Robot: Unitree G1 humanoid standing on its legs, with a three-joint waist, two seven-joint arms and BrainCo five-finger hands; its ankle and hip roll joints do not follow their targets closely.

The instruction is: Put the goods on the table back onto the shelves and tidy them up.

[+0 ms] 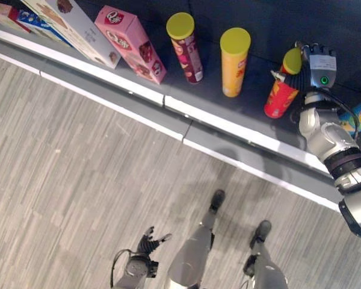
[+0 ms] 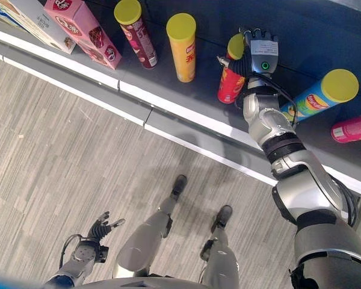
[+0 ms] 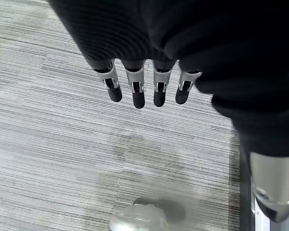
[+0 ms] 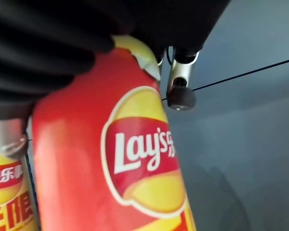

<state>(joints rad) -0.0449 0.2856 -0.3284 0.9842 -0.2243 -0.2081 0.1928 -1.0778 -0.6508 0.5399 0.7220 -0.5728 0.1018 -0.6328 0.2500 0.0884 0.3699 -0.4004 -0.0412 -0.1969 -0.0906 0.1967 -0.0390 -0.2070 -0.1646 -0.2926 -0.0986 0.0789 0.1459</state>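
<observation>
A red chip can (image 1: 280,96) with a yellow lid stands tilted on the dark shelf (image 2: 186,102). My right hand (image 2: 262,51) reaches over the shelf edge and is shut on its upper part, a finger (image 4: 180,82) curling past its side. In the right wrist view the red can (image 4: 111,159) lies against the palm. My left hand (image 1: 147,244) hangs low over the floor at the lower left, its fingers (image 3: 135,89) straight and holding nothing.
Left of the red can stand a yellow can (image 1: 234,60), a maroon can (image 1: 185,48), a pink box (image 1: 129,42) and a white box (image 1: 69,24). To its right stand a blue can (image 2: 319,96) and a pink can (image 2: 352,128). Grey striped floor (image 1: 78,180) fronts the shelf.
</observation>
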